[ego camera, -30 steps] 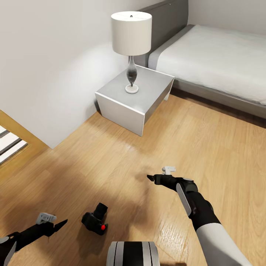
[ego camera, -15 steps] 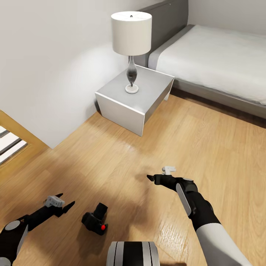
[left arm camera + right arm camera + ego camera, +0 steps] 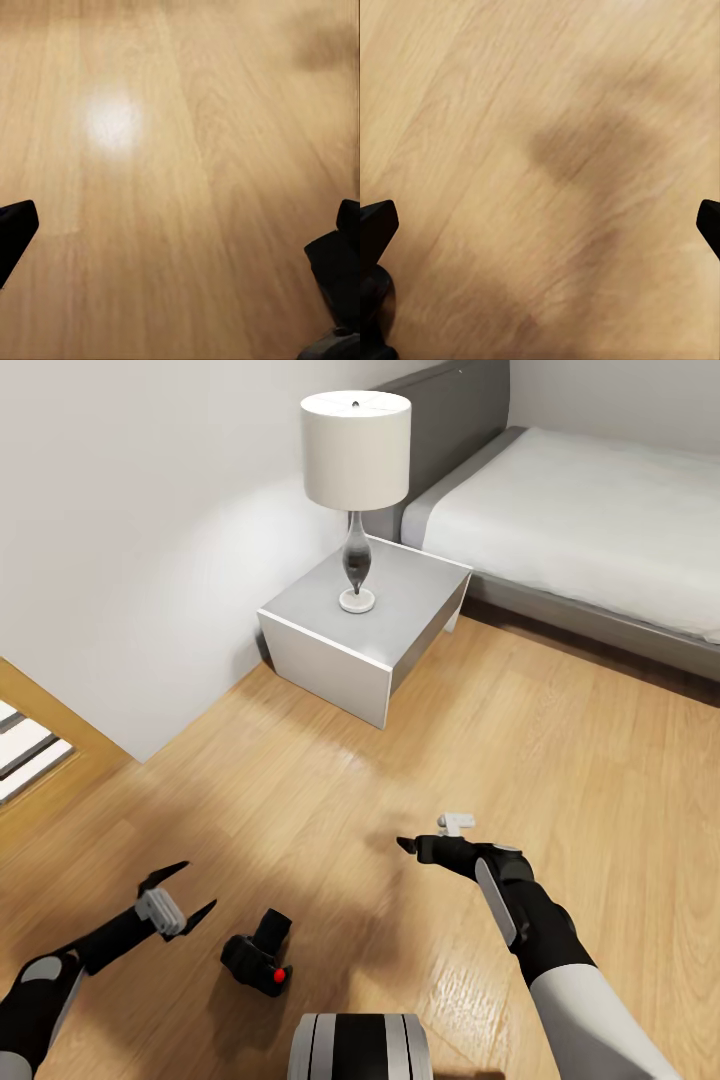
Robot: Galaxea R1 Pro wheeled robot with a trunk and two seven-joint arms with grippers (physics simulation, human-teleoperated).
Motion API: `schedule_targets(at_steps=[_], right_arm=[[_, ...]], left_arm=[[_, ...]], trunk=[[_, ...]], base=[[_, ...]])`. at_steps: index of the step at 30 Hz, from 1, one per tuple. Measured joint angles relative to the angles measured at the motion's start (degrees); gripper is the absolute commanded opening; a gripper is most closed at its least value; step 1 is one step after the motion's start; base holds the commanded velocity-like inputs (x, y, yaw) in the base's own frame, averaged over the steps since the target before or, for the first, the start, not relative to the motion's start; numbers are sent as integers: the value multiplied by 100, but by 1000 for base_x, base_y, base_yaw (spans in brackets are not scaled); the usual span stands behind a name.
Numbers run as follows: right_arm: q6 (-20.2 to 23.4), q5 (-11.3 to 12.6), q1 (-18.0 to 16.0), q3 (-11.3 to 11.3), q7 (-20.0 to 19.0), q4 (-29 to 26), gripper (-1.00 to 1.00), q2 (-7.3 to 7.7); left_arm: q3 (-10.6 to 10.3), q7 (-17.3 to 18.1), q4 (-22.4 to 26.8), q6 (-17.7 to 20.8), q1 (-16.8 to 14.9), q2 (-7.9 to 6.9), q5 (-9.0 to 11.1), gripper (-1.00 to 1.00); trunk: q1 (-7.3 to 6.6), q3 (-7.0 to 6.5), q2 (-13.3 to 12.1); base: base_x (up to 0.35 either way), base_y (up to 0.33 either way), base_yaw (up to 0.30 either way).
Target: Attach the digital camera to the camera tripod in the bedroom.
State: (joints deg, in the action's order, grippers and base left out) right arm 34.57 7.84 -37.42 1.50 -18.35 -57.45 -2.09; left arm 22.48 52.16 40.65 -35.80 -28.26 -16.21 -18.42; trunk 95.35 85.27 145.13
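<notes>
The digital camera, small and black with a red button, lies on the light wood floor just ahead of my base. My left gripper hovers a short way to its left, open, with nothing between its fingers. In the left wrist view its dark fingertips sit far apart over bare floor. Farther ahead and to the right of the camera, my right gripper hangs over the floor. It is open and empty, and its fingertips are spread wide in the right wrist view. The camera tripod is out of view.
A grey nightstand with a white-shaded lamp stands against the wall ahead. The grey bed lies at the back right. A wooden door frame shows at the left edge. Open floor lies between me and the nightstand.
My left arm has swung forward and to the right, closer to the digital camera, and its gripper has turned. The right arm and the camera have not moved.
</notes>
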Motion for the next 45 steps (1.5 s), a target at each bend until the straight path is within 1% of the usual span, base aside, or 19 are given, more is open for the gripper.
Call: schedule_targets(at_steps=[1, 2, 7, 8, 14, 15, 18, 19, 22, 23, 28, 33, 35, 37, 38, 40, 41, 45], right_arm=[[-1, 0, 0, 0, 0, 2, 100, 0], [-2, -2, 0, 0, 0, 5, 100, -1], [-3, -8, 0, 0, 0, 9, 100, -2], [-3, -9, 0, 0, 0, 10, 100, -2], [-3, -10, 0, 6, 0, 11, 100, -2], [-3, -11, 0, 4, 0, 11, 100, -2], [-3, -11, 0, 2, 0, 11, 100, -2], [-3, -11, 0, 2, 0, 11, 100, -2], [-3, -11, 0, 4, 0, 11, 100, -2], [-3, -11, 0, 6, 0, 11, 100, -5], [-9, -11, 0, 8, 1, 11, 100, -18], [-10, -11, 0, 9, 1, 11, 100, -25], [-10, -11, 0, 9, 1, 11, 100, -26], [-11, -11, 0, 9, 1, 12, 100, -27], [-12, -11, 0, 9, 1, 13, 100, -28], [-12, -11, 0, 9, 0, 14, 100, -28], [-12, -11, 0, 9, 0, 16, 100, -28], [-12, -11, 0, 9, 0, 18, 100, -33]], left_arm=[[-15, 1, 0, -50, 0, 2, -37, 100], [-37, 2, 0, -126, 0, 6, -123, 100], [-73, 3, 4, -237, 0, 17, -404, 100], [-83, 4, 5, -265, 0, 20, -533, 100], [-96, 4, 10, -308, 0, 19, -958, 100], [-98, 6, 24, -322, 0, 15, -1103, 100], [-98, 11, 71, -337, 0, 19, -1337, 100], [-98, 28, 106, -344, -1, 23, -1499, 100], [-96, 90, 140, -349, 0, 33, -1750, 100], [-94, 144, 152, -352, 0, 37, -1897, 100], [-90, 261, 167, -354, -1, 42, -2186, 100], [-89, 318, 177, -358, -1, 43, -2344, 100], [-101, 350, 180, -361, -1, 43, -2482, 100], [-188, 368, 182, -363, -1, 49, -2719, 100], [-310, 373, 183, -361, -1, 51, -2892, 100], [-410, 375, 183, -358, -1, 53, -2983, 100], [-496, 376, 183, -357, -1, 53, -3038, 100], [-621, 378, 183, -355, -1, 58, -3108, 100]], trunk=[[0, 0, 0], [0, 0, 0], [0, 0, 0], [0, 0, 0], [0, 0, 0], [0, 0, 0], [0, 0, 0], [0, 0, 0], [0, 0, 0], [0, 0, 0], [0, 0, 0], [0, 0, 0], [0, 0, 0], [0, 0, 0], [0, 0, 0], [0, 0, 0], [0, 0, 0], [0, 0, 0]], base=[[0, 0, 0], [0, 0, 0], [0, 0, 0], [0, 0, 0], [0, 0, 0], [0, 0, 0], [0, 0, 0], [0, 0, 0], [0, 0, 0], [0, 0, 0], [0, 0, 0], [0, 0, 0], [0, 0, 0], [0, 0, 0], [0, 0, 0], [0, 0, 0], [0, 0, 0], [0, 0, 0]])
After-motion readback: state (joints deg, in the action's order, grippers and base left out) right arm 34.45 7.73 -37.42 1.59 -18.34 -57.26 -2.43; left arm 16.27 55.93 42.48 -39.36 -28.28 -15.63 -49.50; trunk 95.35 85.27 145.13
